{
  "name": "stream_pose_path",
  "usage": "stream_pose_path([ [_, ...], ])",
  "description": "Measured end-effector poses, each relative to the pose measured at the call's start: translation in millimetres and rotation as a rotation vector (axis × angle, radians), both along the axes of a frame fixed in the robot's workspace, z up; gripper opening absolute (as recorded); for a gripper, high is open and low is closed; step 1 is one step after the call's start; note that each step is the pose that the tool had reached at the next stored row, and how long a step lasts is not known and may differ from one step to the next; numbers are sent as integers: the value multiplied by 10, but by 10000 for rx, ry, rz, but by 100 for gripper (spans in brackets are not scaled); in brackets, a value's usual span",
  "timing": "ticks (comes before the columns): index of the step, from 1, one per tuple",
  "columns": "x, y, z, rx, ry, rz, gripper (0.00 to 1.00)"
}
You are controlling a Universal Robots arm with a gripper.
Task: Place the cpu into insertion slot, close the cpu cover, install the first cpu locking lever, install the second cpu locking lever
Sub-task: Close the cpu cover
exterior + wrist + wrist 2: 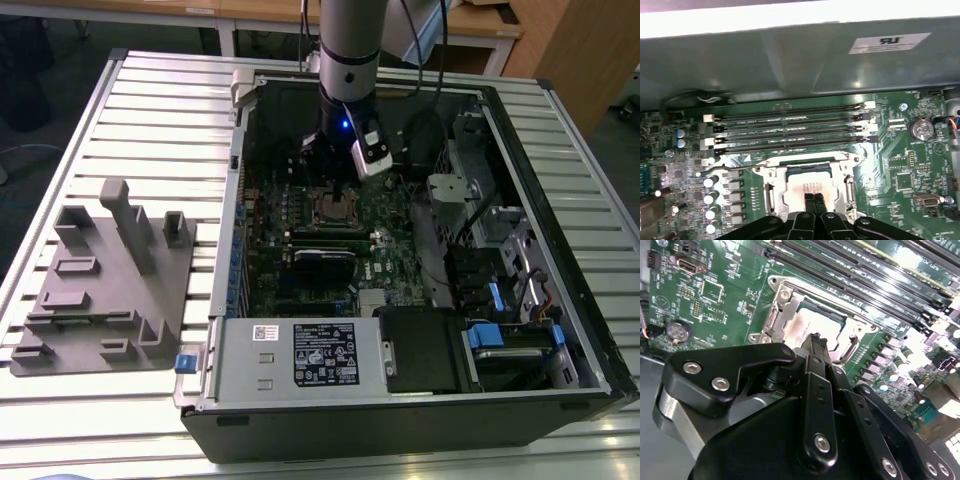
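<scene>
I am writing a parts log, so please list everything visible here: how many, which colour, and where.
table: one, silvery slatted, under everything
computer case: one, black, open, on the table
holder block: one, grey, on the table, exterior view's left
circuit board: one, green, inside the case
insertion slot: one, silvery rim, on the circuit board
memory slots: four, black, beside the insertion slot
cpu: one, silvery-grey, in the insertion slot
coin battery: one, silvery, on the circuit board
arm: one, grey, reaching into the case
gripper: one, black, shut, over the cpu

Silver-grey tube arm [350,40] with a blue light [345,125] above the black hand [815,342], whose linked bars [815,405] carry shiny silver screws [821,442].
</scene>
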State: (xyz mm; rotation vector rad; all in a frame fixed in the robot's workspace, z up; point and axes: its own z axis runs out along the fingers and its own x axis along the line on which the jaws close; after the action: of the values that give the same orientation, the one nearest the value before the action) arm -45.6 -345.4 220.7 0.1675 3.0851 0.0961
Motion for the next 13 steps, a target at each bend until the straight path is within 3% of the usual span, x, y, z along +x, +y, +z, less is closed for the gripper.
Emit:
stream_pose_path([
  [4, 0, -5, -2, 5, -54, 14, 11],
  [13, -4, -33, -6, 6, -59, 13, 11],
])
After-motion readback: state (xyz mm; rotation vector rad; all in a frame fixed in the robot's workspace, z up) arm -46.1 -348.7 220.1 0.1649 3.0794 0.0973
